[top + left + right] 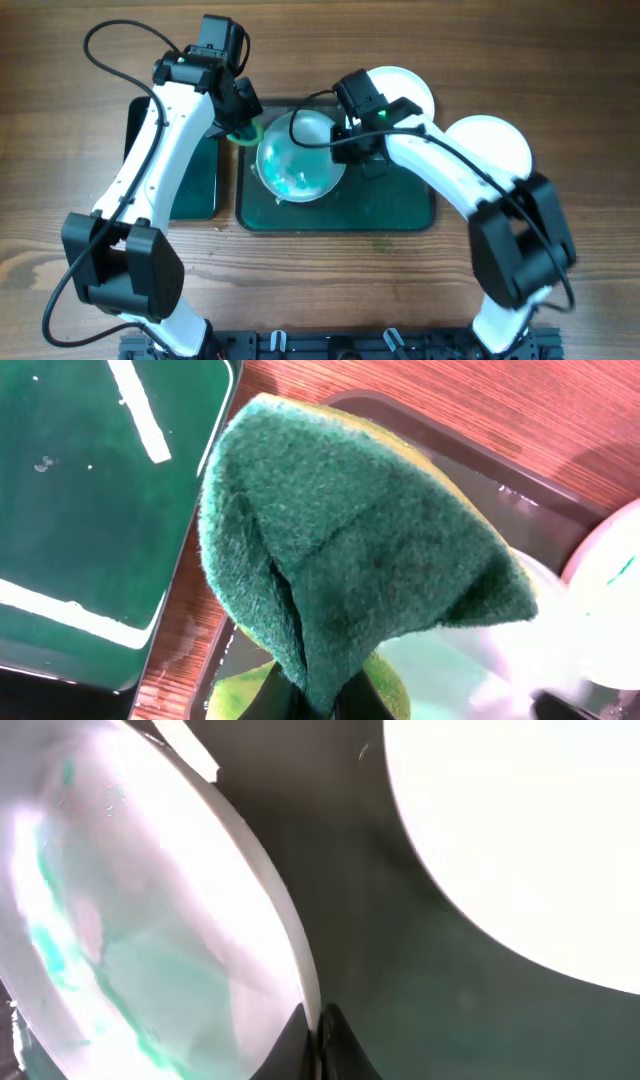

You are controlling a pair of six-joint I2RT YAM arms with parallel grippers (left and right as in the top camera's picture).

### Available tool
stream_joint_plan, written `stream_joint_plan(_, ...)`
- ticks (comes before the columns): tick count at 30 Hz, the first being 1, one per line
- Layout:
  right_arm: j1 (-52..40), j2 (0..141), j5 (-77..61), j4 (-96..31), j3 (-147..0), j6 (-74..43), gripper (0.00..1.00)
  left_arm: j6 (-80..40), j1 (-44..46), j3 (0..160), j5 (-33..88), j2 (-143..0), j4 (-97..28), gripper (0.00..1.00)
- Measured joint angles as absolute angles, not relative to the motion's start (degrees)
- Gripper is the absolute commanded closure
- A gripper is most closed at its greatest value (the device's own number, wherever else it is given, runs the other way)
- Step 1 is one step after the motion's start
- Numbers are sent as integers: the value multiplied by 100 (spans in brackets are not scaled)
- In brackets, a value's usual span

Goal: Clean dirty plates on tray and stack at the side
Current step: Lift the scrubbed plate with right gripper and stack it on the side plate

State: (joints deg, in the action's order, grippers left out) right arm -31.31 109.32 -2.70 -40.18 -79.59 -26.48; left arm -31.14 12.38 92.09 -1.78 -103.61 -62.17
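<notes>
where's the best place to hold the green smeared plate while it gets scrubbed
Take the smeared plate by its thin rim on the right edge, coming in from the right. The right gripper pinches it there now, jaws shut on the rim, which leaves the streaked face open to the sponge in the left gripper.

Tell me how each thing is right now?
Smeared plate, green-streaked, gripped at its rim by right gripper.
Back plate, white, has a green streak.
Side plate, white, on table.
Sponge, folded, held by left gripper.
Tray, under the smeared plate.
</notes>
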Motion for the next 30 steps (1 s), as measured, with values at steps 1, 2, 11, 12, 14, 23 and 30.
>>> stream_joint_plan(1, -3210, 10768, 54, -4115, -7959, -2589, 95, -3114, 1238, 9212, -172, -10361, -6217, 96)
stream_joint_plan(2, -3317, 10613, 401, -4222, -7959, -2534, 96, -3114, 1243, 9209, -161, -10361, -6217, 96)
stream_joint_plan(11, -4340, 10204, 3389, -4912, -7959, -2364, 96, -3114, 1243, 9209, -156, -10361, -6217, 96)
stream_joint_plan(12, -4427, 10180, 3651, -4943, -7959, -2366, 96, -3114, 1243, 9209, -156, -10361, -6217, 96)
stream_joint_plan(14, -4641, 10110, 4246, -5019, -7959, -2364, 96, -3114, 1243, 9209, -156, -10361, -6217, 96)
stream_joint_plan(23, -5489, 9845, 6333, -5107, -7959, -2213, 96, -3114, 1243, 9209, -156, -10361, -6219, 96)
stream_joint_plan(30, -5852, 9832, 7568, -5107, -7959, -2112, 96, -3114, 1243, 9209, -156, -10361, -6217, 96)
